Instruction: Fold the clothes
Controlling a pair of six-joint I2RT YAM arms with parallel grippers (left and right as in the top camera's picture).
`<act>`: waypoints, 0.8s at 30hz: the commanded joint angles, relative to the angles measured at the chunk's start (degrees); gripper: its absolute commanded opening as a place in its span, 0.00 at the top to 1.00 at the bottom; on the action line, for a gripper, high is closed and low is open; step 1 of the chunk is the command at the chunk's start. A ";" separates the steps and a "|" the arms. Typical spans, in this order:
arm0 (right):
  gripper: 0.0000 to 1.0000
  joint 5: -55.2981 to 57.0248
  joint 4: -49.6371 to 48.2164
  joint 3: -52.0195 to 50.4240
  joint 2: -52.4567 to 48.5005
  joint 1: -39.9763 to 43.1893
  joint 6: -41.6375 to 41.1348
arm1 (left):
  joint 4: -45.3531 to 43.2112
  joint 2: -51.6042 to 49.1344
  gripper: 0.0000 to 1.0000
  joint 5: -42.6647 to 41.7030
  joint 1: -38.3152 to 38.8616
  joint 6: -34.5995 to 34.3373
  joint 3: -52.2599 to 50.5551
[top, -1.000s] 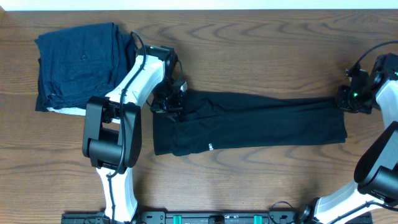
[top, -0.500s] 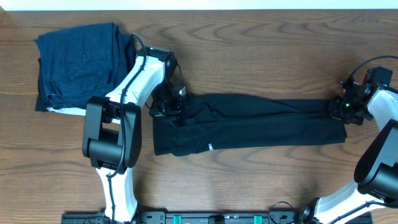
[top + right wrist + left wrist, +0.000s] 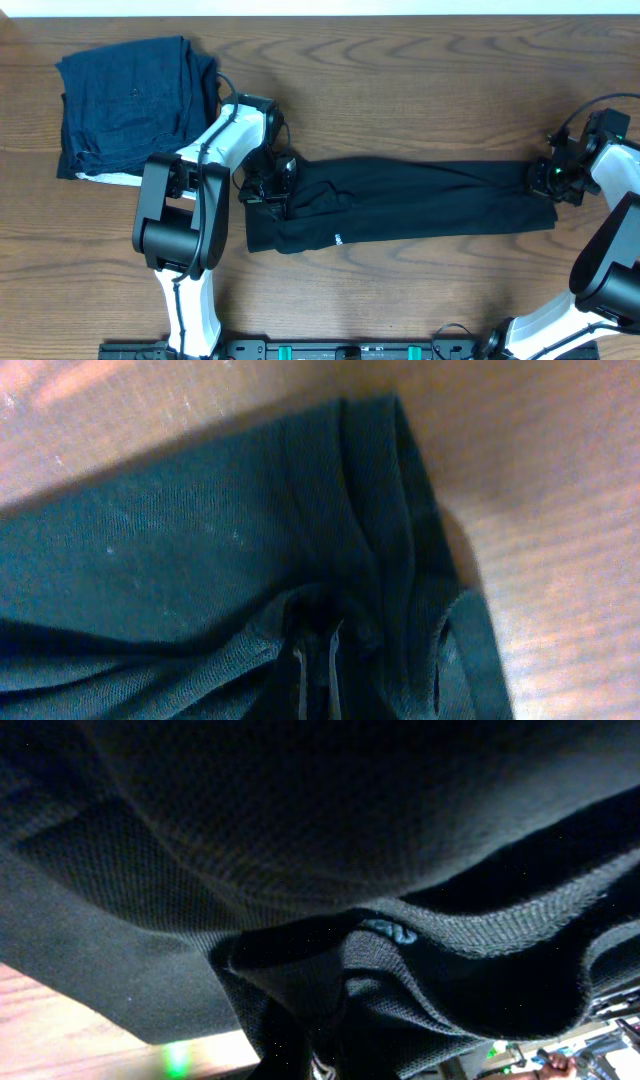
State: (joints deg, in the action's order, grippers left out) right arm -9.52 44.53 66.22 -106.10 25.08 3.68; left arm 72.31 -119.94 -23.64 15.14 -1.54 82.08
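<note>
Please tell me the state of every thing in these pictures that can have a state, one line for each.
black T-shirt: folded into a long strip, lying on the table, both ends pinched.
left gripper: shut on the black T-shirt's left end.
right gripper: shut on the black T-shirt's right end.
blue clothes: folded, stacked at the table's far left corner, apart from both grippers.

The T-shirt (image 3: pixel 420 200) is plain black, with one small white mark (image 3: pixel 338 238) near its near left edge; in the right wrist view its fine knit looks dark greenish. The bench (image 3: pixel 420 80) is brown with darker wavy wood grain. At far left, the folded garments (image 3: pixel 130 100) are dark navy over a white layer (image 3: pixel 105 178). The left arm (image 3: pixel 215 140) and right arm (image 3: pixel 625 165) are white with black joints. The left end effector (image 3: pixel 268 187) and right end effector (image 3: pixel 548 178) are black.
</note>
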 commanded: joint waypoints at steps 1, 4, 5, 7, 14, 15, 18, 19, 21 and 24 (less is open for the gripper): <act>0.99 0.70 2.14 1.77 1.16 0.24 -1.99 | 0.24 0.35 0.93 0.96 0.04 -0.28 -0.50; 0.99 0.72 5.53 4.11 1.22 0.24 -3.17 | 0.26 0.35 0.93 0.96 0.04 -0.28 -0.50; 0.95 0.70 6.43 4.83 1.22 0.24 -3.69 | 0.26 0.35 0.93 0.96 0.04 -0.28 -0.48; 0.92 0.72 7.26 5.62 1.22 0.24 -3.89 | 0.26 0.35 0.92 0.96 0.04 -0.28 -0.50; 0.96 3.28 9.05 5.68 1.22 0.24 -4.46 | 0.52 0.35 0.89 1.27 0.04 -0.26 -0.50; 0.98 4.26 9.25 5.68 1.22 0.24 -5.33 | 0.72 0.35 0.89 1.79 0.04 -0.26 -0.50; 0.98 5.44 9.66 5.68 1.22 0.24 -6.01 | 0.92 0.35 0.88 3.34 0.04 -0.28 -0.50; 0.97 5.44 9.77 5.68 1.22 0.24 -6.01 | 0.92 0.35 0.87 3.37 0.04 -0.28 -0.50; 0.96 5.42 10.16 5.68 1.22 0.17 -6.36 | 0.92 0.35 0.85 3.37 0.04 -0.28 -0.50; 0.95 4.94 11.15 5.84 1.22 -0.09 -6.58 | 0.92 0.35 0.85 3.34 0.04 -0.28 -0.50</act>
State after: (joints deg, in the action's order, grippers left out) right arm -6.02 55.27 71.00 -106.08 25.06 -1.50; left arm 72.86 -119.94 -21.87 15.11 -1.58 82.08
